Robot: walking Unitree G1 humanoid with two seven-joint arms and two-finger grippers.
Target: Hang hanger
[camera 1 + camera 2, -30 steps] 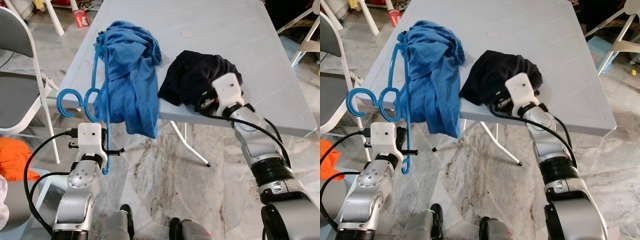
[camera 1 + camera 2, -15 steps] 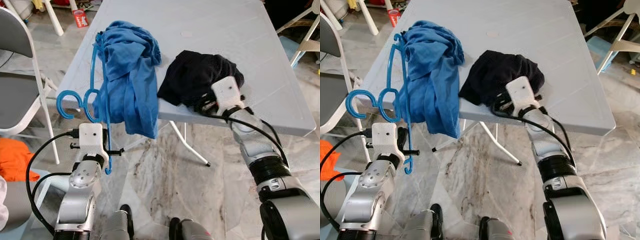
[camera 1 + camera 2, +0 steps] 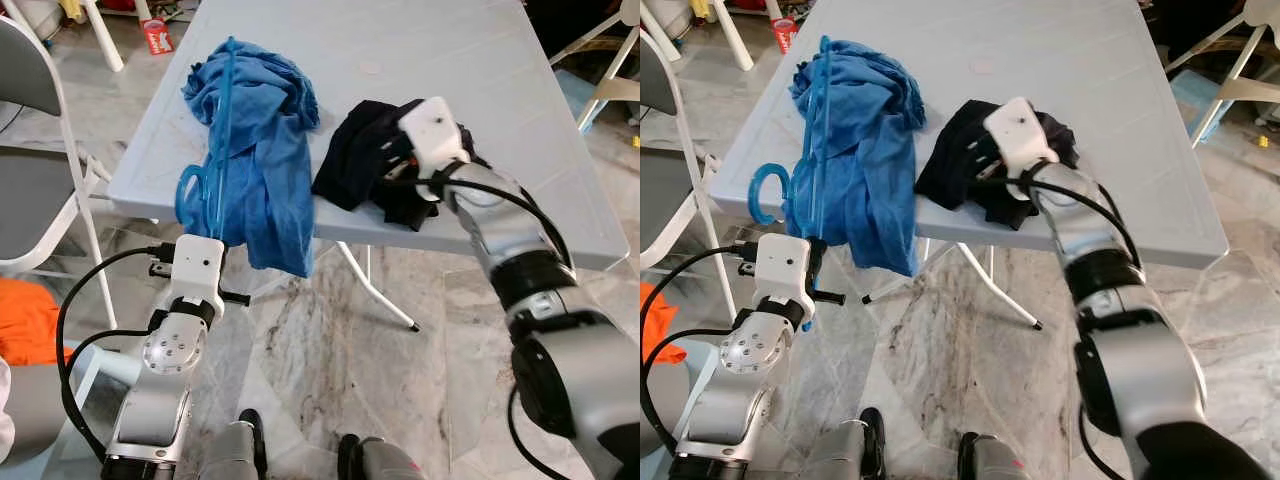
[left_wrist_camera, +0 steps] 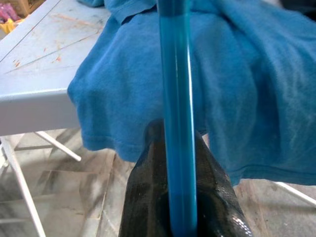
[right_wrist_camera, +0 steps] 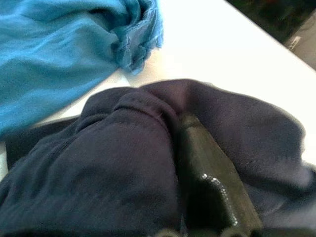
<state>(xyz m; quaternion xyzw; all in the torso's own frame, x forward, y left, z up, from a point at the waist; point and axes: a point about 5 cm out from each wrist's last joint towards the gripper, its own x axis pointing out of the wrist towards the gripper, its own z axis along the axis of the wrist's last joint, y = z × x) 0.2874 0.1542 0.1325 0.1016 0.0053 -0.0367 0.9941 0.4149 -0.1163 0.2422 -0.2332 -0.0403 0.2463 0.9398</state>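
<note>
Right gripper [image 5: 197, 173] lifted dark garment [image 3: 365, 160]

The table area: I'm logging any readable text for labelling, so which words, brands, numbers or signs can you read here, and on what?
No text can be read in these pictures.
The red packet on the floor beyond the table has white markings, too small and blurred to read.
The blue shirt, the dark garment and the blue hanger show no print or label.
</note>
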